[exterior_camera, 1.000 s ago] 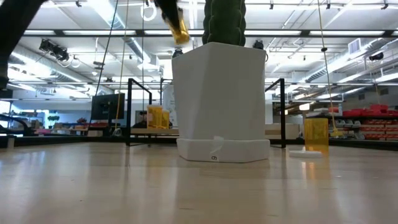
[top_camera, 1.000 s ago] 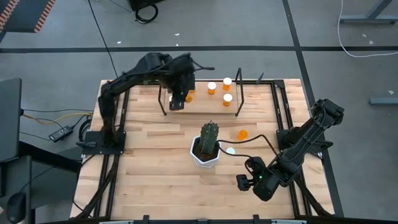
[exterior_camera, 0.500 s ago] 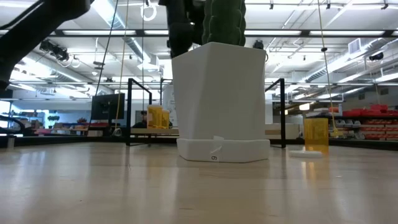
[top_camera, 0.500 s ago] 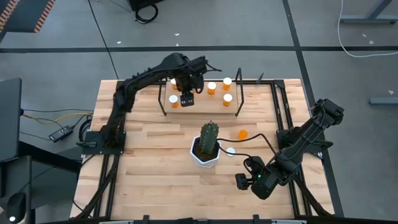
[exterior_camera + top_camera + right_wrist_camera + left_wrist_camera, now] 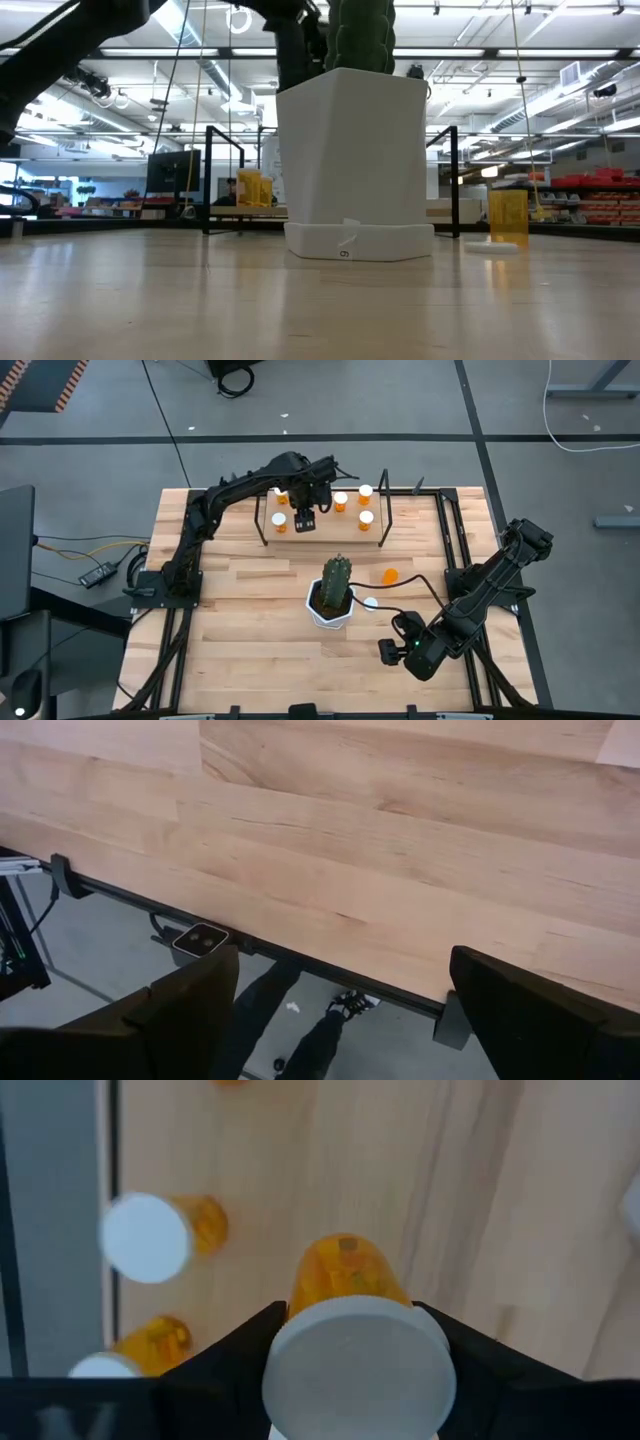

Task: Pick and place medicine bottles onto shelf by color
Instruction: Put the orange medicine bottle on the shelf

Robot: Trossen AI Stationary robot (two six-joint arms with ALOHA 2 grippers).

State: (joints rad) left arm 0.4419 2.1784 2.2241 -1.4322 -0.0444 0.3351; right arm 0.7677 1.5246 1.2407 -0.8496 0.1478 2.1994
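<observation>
right gripper (image 5: 392,651) idle near front edge, jaws wide, empty. stray bottle (image 5: 389,575) on table beside cactus (image 5: 337,582). farther back, left gripper (image 5: 306,518) clamped on capped bottle (image 5: 348,1348) over shelf (image 5: 322,532). placing step; next: lower, release beside matching bottles (image 5: 353,501).

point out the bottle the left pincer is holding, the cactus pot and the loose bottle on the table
held medicine bottle (image 5: 355,1370), left wrist view, on its white cap
cactus pot (image 5: 350,160), low view, on its white front wall
loose medicine bottle (image 5: 389,575), high view, on its orange body
</observation>
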